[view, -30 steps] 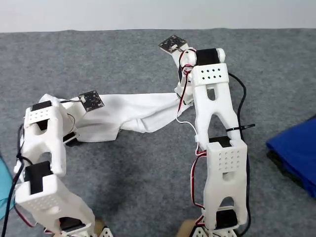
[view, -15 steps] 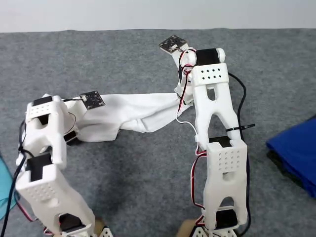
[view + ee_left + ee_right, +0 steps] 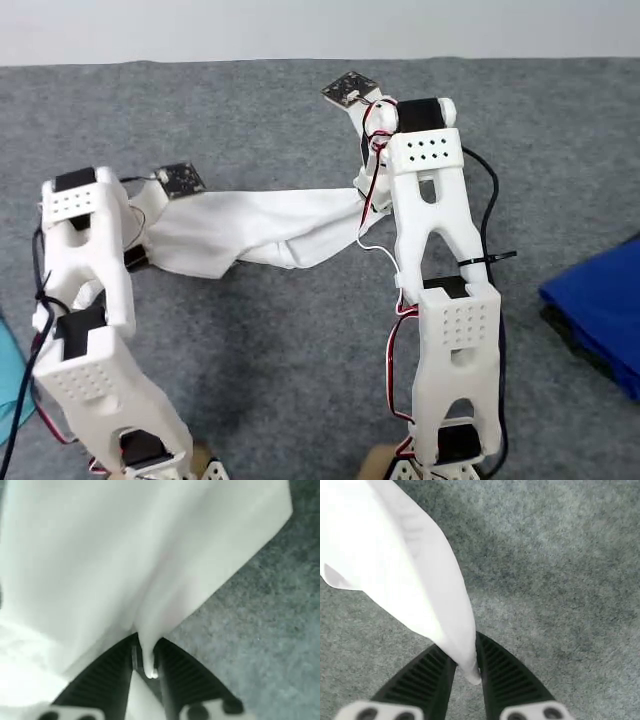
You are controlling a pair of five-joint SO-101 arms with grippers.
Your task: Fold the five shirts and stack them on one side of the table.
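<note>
A white shirt (image 3: pixel 255 228) hangs stretched between my two arms above the grey table. My left gripper (image 3: pixel 146 656) is shut on its left end, where a fold of white cloth (image 3: pixel 150 580) is pinched between the black fingers. At the other end my right gripper (image 3: pixel 465 661) is shut on a hanging corner of the shirt (image 3: pixel 415 575). In the high view the left arm (image 3: pixel 85 250) stands at the left and the right arm (image 3: pixel 430 200) at the centre right.
A blue shirt (image 3: pixel 600 305) lies at the table's right edge. A teal cloth (image 3: pixel 8 385) shows at the left edge. Grey carpet-like table surface (image 3: pixel 300 380) lies open in front of the stretched shirt and behind it.
My left arm has moved away from the front edge, carrying the shirt's left end farther back and up. The right arm has kept still.
</note>
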